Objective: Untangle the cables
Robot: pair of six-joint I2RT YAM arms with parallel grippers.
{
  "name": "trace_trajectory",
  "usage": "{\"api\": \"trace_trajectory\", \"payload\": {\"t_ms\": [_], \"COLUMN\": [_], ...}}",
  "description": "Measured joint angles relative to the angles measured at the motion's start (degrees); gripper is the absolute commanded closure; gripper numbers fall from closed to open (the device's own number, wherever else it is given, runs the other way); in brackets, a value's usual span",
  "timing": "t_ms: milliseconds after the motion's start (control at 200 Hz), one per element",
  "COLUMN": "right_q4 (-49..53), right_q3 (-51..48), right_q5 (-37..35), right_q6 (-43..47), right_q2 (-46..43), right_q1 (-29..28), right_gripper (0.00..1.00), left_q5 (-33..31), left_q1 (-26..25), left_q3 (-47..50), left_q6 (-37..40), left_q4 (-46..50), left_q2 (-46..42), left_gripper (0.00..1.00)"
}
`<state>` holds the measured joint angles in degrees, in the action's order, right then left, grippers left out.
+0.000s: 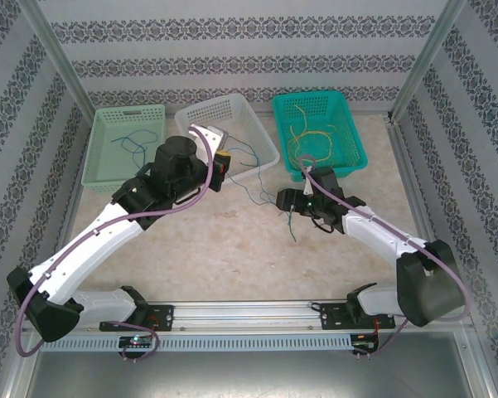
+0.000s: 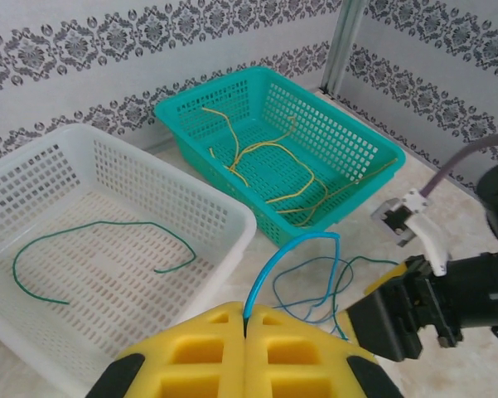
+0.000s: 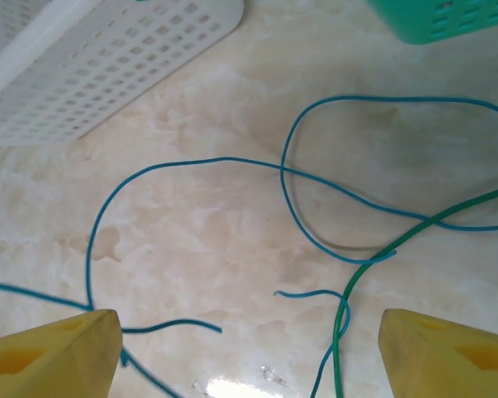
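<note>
My left gripper [image 2: 247,319] is shut on a blue cable [image 2: 292,246], which arches up from between the yellow fingers and drops into a loose tangle of blue strands [image 2: 327,292] on the table. In the top view the left gripper [image 1: 221,161] hangs over the white basket's near edge. My right gripper [image 1: 292,201] stands open just above the table, beside the tangle [image 1: 257,186]. In the right wrist view, blue cables [image 3: 199,162] and a green cable [image 3: 373,261] lie crossed on the table between the right gripper's [image 3: 249,325] spread fingers, touching neither.
A white basket [image 2: 232,211] holds a green cable [image 2: 99,228]. A teal basket [image 2: 381,149] holds several yellow cables [image 2: 273,162]. A light-green basket [image 1: 89,149] at the back left holds a blue cable [image 1: 132,143]. Patterned walls close in the table.
</note>
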<state>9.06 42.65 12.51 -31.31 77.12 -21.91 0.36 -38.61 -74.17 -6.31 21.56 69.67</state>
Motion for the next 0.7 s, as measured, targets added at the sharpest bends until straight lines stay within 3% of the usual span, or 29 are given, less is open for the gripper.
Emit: {"api": "trace_trajectory", "payload": {"t_ms": [100,430,699], "right_q4": [-1.27,-2.12,-2.21], "right_q3": [-0.02,-0.02,-0.44], "right_q5": [2.19,7.19,8.37], "right_q6": [0.22,4.46,3.98], "right_q2": [2.38,5.46,6.75], "right_q1": [-0.28,-3.48,-4.98], "right_gripper": [0.26,0.46,0.54], "left_q5": [0.07,-0.85,-2.03], "left_q1": [0.02,0.92,3.82], "left_q3": [0.72,2.03,1.99], "left_q6": [-0.17,-1.7,-3.39], "left_q4": [0.04,0.26,0.68], "left_q2": [-0.9,-1.88,-0.31], "left_gripper": [1.0,1.0,1.0]}}
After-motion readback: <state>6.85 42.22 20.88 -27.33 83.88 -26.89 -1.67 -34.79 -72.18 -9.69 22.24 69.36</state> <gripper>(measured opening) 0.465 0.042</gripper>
